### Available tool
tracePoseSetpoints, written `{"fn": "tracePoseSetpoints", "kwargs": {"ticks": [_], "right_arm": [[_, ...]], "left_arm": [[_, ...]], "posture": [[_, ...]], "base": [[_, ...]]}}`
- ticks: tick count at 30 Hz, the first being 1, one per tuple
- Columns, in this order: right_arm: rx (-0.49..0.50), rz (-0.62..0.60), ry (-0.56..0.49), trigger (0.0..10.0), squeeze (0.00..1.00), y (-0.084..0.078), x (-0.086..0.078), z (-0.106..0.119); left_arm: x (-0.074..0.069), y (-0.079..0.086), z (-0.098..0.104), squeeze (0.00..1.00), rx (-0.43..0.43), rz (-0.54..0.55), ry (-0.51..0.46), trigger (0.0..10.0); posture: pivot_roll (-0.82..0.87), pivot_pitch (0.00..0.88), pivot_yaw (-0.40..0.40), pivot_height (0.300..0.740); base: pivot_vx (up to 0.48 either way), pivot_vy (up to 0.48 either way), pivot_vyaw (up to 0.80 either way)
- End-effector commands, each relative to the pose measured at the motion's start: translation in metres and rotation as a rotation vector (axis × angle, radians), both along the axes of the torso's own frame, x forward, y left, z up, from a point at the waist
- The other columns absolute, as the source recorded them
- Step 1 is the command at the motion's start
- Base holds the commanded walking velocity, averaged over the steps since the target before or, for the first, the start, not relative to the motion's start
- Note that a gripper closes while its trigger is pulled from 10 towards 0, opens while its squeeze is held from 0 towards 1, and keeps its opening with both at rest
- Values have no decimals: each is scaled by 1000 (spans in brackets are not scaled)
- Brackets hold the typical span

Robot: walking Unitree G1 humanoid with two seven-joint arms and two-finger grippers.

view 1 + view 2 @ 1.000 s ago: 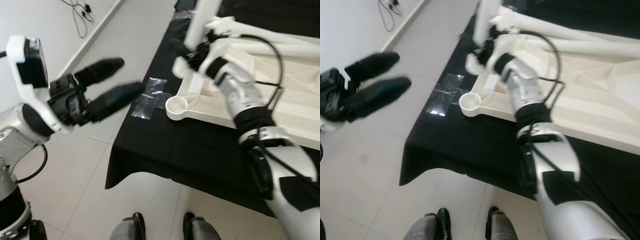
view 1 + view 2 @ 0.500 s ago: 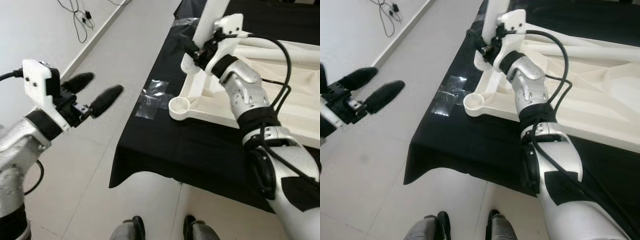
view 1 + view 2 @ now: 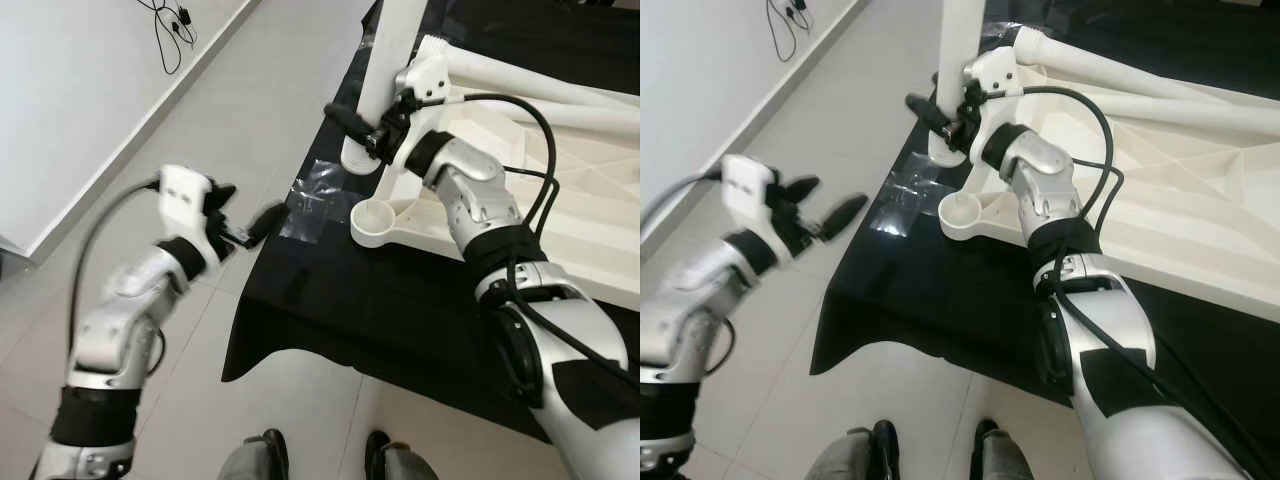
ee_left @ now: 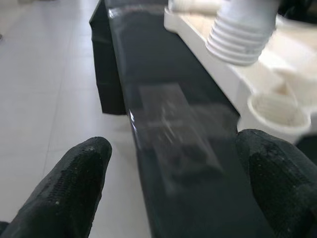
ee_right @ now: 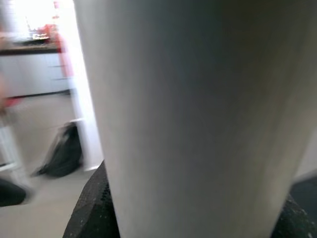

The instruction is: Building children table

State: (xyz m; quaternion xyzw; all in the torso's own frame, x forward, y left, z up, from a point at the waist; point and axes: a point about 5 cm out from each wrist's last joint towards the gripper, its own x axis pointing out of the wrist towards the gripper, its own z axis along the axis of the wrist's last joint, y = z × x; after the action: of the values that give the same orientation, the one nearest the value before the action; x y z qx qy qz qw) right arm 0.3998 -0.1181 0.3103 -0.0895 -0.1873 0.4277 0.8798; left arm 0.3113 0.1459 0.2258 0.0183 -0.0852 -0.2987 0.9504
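A white children's table top (image 3: 520, 170) lies upside down on a black cloth (image 3: 330, 290). My right gripper (image 3: 362, 122) is shut on a white table leg (image 3: 385, 60) and holds it upright. The leg's ribbed end (image 3: 358, 160) hangs just off the table top's near corner. A round empty socket (image 3: 377, 215) sits at that corner. My left gripper (image 3: 245, 215) is open and empty, beside the cloth's edge near a patch of clear tape (image 3: 315, 195). In the left wrist view its fingers (image 4: 74, 183) frame the tape (image 4: 173, 124), the ribbed end (image 4: 242, 37) and the socket (image 4: 277, 111).
More white legs (image 3: 540, 75) lie across the table top at the back. Light tiled floor (image 3: 150, 120) stretches to the left, with a wall and a black cable (image 3: 170, 25) at the far left. My feet (image 3: 265, 445) stand close to the cloth's hanging edge.
My left gripper has swung from out over the floor in toward the cloth's edge by the tape. The right gripper has shifted the leg slightly left, with its ribbed end now showing.
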Motion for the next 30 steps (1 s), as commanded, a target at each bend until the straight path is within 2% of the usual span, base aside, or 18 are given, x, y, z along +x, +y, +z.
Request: {"fn": "tracePoseSetpoints", "kwargs": {"ticks": [1, 2, 4, 5, 7, 9, 10, 11, 12, 16, 19, 25, 30], "right_arm": [[-14, 73, 15, 10000, 0, 2, -3, -5], [-14, 73, 15, 10000, 0, 2, -3, -5], [-21, 209, 39, 10000, 0, -10, -11, -5], [-21, 209, 39, 10000, 0, -10, -11, -5], [-72, 261, 55, 10000, 0, -21, -14, -9], [-87, 257, 63, 10000, 0, -23, -14, -12], [-87, 257, 63, 10000, 0, -23, -14, -12], [-104, 206, 76, 10000, 0, -23, -11, -18], [-107, 195, 79, 10000, 0, -23, -10, -20], [-102, 164, 85, 10000, 0, -22, -9, -22], [-70, 127, 105, 10000, 0, -22, -7, -27], [-92, 265, 131, 10000, 0, -19, -16, -37], [-126, 278, 152, 10000, 0, -20, -16, -39]], "left_arm": [[-5, -5, -11, 0, 32, -21, 18, 10000], [-5, -5, -11, 0, 32, -21, 18, 10000], [-23, -19, -37, 0, 76, -63, 65, 10000], [-23, -19, -37, 0, 76, -63, 65, 10000], [-42, -33, -69, 0, 114, -85, 119, 10000], [-45, -35, -74, 0, 140, -69, 105, 10000], [-45, -35, -74, 0, 140, -69, 105, 10000], [-40, -30, -74, 0, 127, -9, 97, 10000], [-39, -28, -73, 0, 120, 7, 97, 10000], [-38, -27, -76, 0, 119, 10, 109, 10000], [-41, -30, -77, 0, 163, 1, 91, 10000], [-44, -29, -77, 0, 182, 39, 66, 10000], [-45, -29, -75, 0, 185, 52, 44, 10000]], "posture": [[59, 226, 27, 740], [59, 226, 27, 740], [61, 248, 25, 740], [61, 248, 25, 740], [59, 255, 30, 740], [61, 264, 32, 740], [61, 264, 32, 740], [67, 264, 33, 740], [67, 264, 33, 740], [63, 266, 38, 740], [74, 270, 45, 740], [74, 278, 44, 740], [67, 292, 42, 740]], "base": [[0, 0, 0], [0, 0, 0], [0, 0, 0], [0, 0, 0], [0, 0, 0], [0, 0, 0], [0, 0, 0], [0, 0, 0], [0, 0, 0], [0, 0, 0], [0, 0, 0], [0, 0, 0], [0, 0, 0]]}}
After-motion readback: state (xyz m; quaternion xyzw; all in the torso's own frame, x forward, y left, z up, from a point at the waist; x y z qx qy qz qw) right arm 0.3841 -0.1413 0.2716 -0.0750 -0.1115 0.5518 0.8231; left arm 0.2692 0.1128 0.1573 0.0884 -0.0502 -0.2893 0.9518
